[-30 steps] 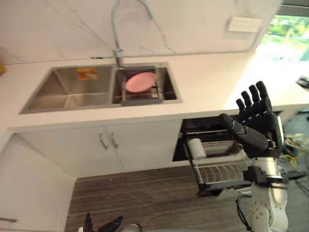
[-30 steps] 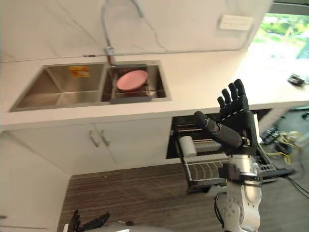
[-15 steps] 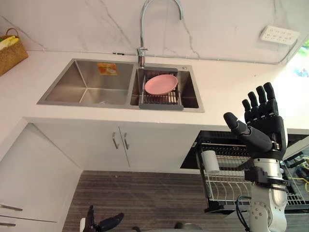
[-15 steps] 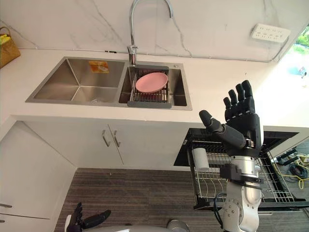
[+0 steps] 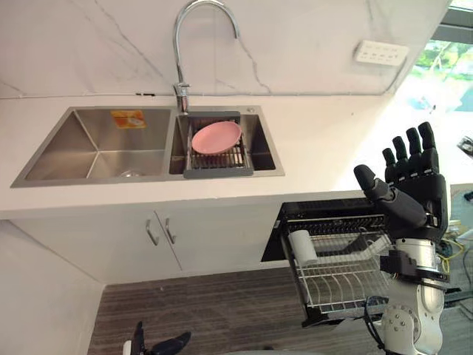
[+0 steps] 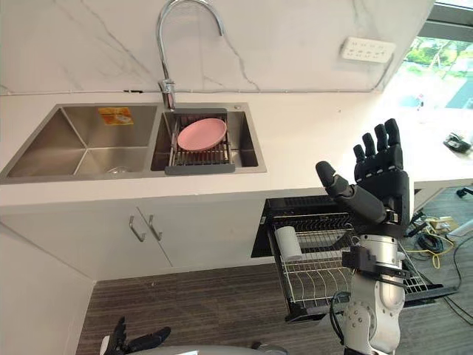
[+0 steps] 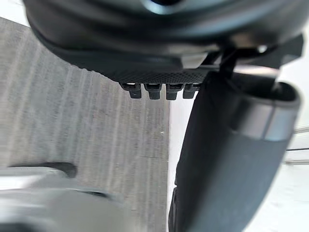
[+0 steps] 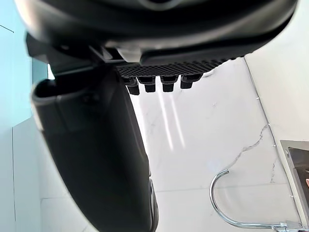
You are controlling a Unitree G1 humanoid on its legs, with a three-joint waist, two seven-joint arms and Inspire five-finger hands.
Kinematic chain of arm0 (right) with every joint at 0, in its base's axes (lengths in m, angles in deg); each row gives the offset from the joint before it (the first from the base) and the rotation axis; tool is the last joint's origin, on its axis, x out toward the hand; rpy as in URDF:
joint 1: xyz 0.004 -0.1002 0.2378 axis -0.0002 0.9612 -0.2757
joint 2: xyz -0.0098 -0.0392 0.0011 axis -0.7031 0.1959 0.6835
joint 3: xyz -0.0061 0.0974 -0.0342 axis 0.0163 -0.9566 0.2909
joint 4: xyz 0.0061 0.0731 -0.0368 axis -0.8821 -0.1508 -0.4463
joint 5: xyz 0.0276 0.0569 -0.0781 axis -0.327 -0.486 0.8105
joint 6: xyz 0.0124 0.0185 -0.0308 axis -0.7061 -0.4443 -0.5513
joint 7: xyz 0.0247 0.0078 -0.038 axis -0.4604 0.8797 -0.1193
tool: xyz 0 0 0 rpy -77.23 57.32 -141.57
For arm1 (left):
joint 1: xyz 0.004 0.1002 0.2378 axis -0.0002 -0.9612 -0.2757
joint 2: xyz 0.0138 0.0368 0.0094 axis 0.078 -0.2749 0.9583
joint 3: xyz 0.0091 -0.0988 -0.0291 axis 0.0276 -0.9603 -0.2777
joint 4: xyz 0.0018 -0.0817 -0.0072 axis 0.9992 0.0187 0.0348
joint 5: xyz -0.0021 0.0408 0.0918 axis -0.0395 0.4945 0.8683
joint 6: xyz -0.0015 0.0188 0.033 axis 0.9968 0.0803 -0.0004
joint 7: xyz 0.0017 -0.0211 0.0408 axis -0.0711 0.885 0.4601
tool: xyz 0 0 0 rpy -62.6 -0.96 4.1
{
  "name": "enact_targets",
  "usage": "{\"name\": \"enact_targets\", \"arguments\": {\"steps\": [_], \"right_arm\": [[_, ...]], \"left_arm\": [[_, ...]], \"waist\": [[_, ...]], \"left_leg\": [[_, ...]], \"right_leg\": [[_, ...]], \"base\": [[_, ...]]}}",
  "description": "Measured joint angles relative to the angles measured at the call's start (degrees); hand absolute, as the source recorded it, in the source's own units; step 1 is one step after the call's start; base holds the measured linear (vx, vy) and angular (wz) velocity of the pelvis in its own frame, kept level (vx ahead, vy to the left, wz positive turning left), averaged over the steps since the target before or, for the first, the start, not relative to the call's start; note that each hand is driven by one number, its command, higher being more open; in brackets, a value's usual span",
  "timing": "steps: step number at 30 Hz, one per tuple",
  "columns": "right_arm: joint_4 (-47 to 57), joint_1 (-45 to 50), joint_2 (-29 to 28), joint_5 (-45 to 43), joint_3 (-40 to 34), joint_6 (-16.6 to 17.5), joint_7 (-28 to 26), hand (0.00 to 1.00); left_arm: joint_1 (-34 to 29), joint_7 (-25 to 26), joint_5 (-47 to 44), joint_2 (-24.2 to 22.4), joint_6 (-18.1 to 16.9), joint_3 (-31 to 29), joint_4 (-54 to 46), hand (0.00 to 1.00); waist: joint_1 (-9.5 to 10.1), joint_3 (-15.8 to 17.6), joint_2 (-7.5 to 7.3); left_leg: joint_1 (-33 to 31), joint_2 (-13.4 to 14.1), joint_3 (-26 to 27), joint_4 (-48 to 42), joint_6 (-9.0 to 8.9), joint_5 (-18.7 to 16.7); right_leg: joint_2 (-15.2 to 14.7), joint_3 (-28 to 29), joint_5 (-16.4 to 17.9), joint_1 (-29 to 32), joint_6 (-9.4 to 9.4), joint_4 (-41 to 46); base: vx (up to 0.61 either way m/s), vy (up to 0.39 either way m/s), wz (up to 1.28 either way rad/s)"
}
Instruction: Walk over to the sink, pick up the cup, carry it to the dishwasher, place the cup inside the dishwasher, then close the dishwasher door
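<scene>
A white cup (image 5: pixel 301 246) lies on its side at the left end of the wire rack (image 5: pixel 347 275), which is pulled out of the open dishwasher (image 5: pixel 325 214) under the counter. My right hand (image 5: pixel 412 188) is raised in front of the dishwasher, above the rack and right of the cup, open with straight fingers and holding nothing. My left hand (image 5: pixel 159 345) hangs low over the floor at the near edge, open and empty. The double sink (image 5: pixel 96 144) is set in the white counter to the left.
A pink plate (image 5: pixel 216 137) rests on a dark rack in the sink's right basin, under the curved faucet (image 5: pixel 194 29). White cabinet doors (image 5: pixel 159 233) stand below the sink. A socket strip (image 5: pixel 380 52) is on the marble wall. Wood floor (image 5: pixel 222 310) lies before the cabinets.
The whole picture has swung sideways and back, so the camera moved. My right hand stays raised and open, and the cup stays in the rack.
</scene>
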State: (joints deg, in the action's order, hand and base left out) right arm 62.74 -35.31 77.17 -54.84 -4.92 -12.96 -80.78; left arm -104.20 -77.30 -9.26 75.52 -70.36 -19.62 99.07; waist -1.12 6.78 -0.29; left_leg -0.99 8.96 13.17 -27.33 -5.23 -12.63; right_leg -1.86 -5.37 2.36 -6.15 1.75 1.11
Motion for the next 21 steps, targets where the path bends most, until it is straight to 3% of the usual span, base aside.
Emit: {"name": "enact_targets", "arguments": {"steps": [2,5,7,12,15,17,18,19,21], "right_arm": [[0.2,0.1,0.5,0.0,-0.2,0.0,-0.3,1.0],[-0.4,-0.5,0.6,-0.6,-0.6,0.0,-0.4,1.0],[-0.4,-0.4,0.7,-0.6,-0.3,0.0,-0.7,1.0],[-0.4,-0.6,2.1,-0.2,5.7,0.3,-2.0,1.0],[-0.5,-1.2,2.2,0.1,7.4,-0.1,-2.7,1.0],[-0.5,-1.3,2.3,0.0,6.7,-0.1,-2.6,1.0],[-0.5,-1.4,2.3,0.0,6.1,-0.1,-2.5,1.0],[-0.5,-1.5,2.2,0.0,6.3,-0.1,-2.6,1.0],[-0.5,-1.5,1.8,0.0,7.2,-0.2,-2.8,1.0]], "left_arm": [[0.0,-0.4,-3.3,-2.1,0.0,-3.1,-0.1,1.0],[-1.1,-0.3,-3.0,-3.2,-0.1,-3.7,-0.1,1.0],[-2.2,-0.3,-3.1,-4.1,-0.4,-5.1,0.1,1.0],[-2.3,-0.4,-3.1,-4.3,-0.1,-5.1,2.9,1.0],[-1.3,0.3,-0.2,-3.4,0.7,-4.4,2.2,1.0],[-1.1,0.5,0.9,-2.7,1.0,-2.7,1.5,1.0],[-0.8,0.5,1.1,-2.4,1.2,-2.0,1.0,1.0],[-0.4,0.5,2.0,-1.7,1.2,-0.9,0.8,1.0],[-0.1,0.7,2.4,0.4,1.7,0.6,0.8,1.0]], "waist": [[0.11,0.9,-0.09],[0.24,0.9,0.67],[0.4,1.0,1.27],[1.45,1.0,1.03],[1.87,0.9,0.98],[1.75,0.6,1.11],[1.61,0.3,1.28],[1.44,0.5,0.64],[0.24,0.7,-1.25]], "left_leg": [[-2.2,0.9,0.8,-5.9,-2.17,-0.3],[-3.5,-1.1,1.1,6.6,-1.16,-0.6],[-3.4,-1.6,0.2,12.1,-1.25,5.5],[-1.9,-5.2,3.1,10.1,4.91,3.3],[0.1,-7.4,4.0,11.8,6.61,2.1],[1.1,-7.8,3.8,14.1,6.81,1.9],[2.3,-8.1,3.6,16.0,7.19,1.7],[4.1,-8.8,3.4,17.6,7.52,1.6],[7.2,-10.5,1.8,19.6,8.48,1.3]], "right_leg": [[-0.9,-0.2,-0.3,-1.7,-0.73,-0.1],[-3.5,-0.5,0.2,-2.3,-0.16,-0.6],[-4.5,-0.2,1.1,-4.1,1.2,-1.7],[-8.2,3.0,2.6,-4.6,4.37,-0.3],[-10.2,3.8,2.6,-4.0,5.17,2.3],[-10.2,3.6,2.8,-1.3,5.46,8.1],[-10.3,3.5,3.6,2.0,6.12,15.4],[-11.2,3.7,4.2,7.1,6.55,26.6],[-12.5,5.2,3.9,13.2,6.55,41.2]], "base": [[0.02,0.001,0.11],[0.02,0.096,0.09],[0.06,0.168,0.0],[0.15,0.238,-0.28],[0.19,0.225,-0.11],[0.13,0.139,0.05],[0.12,0.136,0.07],[0.14,0.134,0.11],[0.22,0.083,0.35]]}}
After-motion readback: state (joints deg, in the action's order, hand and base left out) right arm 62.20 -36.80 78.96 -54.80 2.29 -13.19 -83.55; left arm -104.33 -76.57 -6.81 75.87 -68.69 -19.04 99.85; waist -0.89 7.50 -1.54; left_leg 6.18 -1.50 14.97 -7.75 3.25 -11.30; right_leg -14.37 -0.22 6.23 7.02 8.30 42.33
